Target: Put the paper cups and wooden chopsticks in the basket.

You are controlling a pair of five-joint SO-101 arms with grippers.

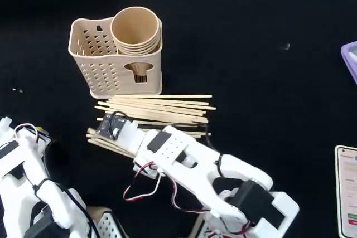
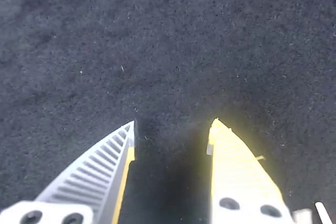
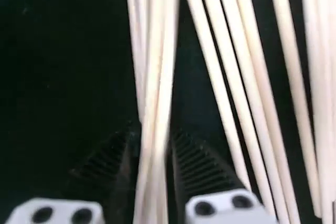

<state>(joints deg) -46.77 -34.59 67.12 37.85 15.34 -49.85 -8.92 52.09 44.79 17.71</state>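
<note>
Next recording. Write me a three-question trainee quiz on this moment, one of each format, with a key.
1. True or false: the paper cups sit stacked inside the basket.
2. Multiple choice: the wooden chopsticks lie A) in the basket, B) on the table in front of the basket, C) inside the cups.
3. Fill in the blank: the left gripper is open over the table, while the right gripper has its jaws open around a few ____.

Key: 1 true; 2 B; 3 chopsticks.
</note>
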